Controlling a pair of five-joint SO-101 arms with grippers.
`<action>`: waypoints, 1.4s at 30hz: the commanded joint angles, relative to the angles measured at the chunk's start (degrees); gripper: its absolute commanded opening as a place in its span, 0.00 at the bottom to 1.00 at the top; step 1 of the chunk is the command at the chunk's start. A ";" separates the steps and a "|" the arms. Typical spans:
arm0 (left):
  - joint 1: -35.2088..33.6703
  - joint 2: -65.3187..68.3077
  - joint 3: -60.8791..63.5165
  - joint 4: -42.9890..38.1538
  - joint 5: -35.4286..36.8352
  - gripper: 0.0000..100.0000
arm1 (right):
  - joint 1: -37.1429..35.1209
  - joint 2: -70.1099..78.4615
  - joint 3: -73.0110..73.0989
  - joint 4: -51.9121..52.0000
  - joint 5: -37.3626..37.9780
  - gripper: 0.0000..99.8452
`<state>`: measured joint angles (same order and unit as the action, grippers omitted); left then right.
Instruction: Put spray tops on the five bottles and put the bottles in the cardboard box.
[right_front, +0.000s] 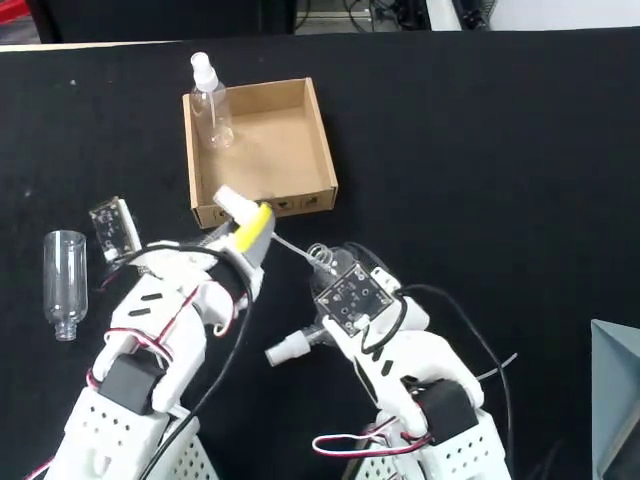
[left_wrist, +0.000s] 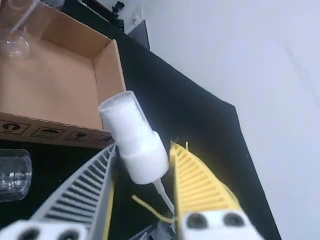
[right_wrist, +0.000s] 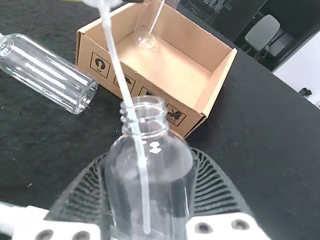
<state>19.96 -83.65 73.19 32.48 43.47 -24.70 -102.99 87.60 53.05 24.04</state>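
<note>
Left gripper (left_wrist: 144, 152) clamped on white plastic spray top (left_wrist: 132, 140). Cap end points toward brown cardboard box (right_front: 325, 150). Thin straight dip tube (right_wrist: 117, 65) runs down through the threaded mouth of clear, smooth cylindrical bottle (right_wrist: 152, 185). Right gripper (right_wrist: 149, 156) clamped around that bottle, neck aimed boxward, near the box's front wall.

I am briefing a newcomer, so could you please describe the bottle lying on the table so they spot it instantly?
Find the cardboard box on the black table, then look toward the table's left edge. There a clear bottle lies flat, uncapped; the capped bottle stands in the box, the third bottle sits in the right tool.
</note>
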 joint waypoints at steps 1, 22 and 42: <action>3.30 -0.97 -0.75 -0.26 -1.14 0.03 | -1.23 -6.20 0.22 -0.35 -0.44 0.05; 11.21 -0.44 -0.22 0.35 -5.98 0.11 | -2.37 -6.37 0.40 0.09 -0.44 0.04; 10.95 -0.88 -0.57 0.44 -5.63 0.19 | -2.11 -6.37 0.31 -0.26 -3.69 0.04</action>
<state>30.59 -83.65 73.27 32.48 38.20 -26.20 -102.99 88.04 53.05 22.90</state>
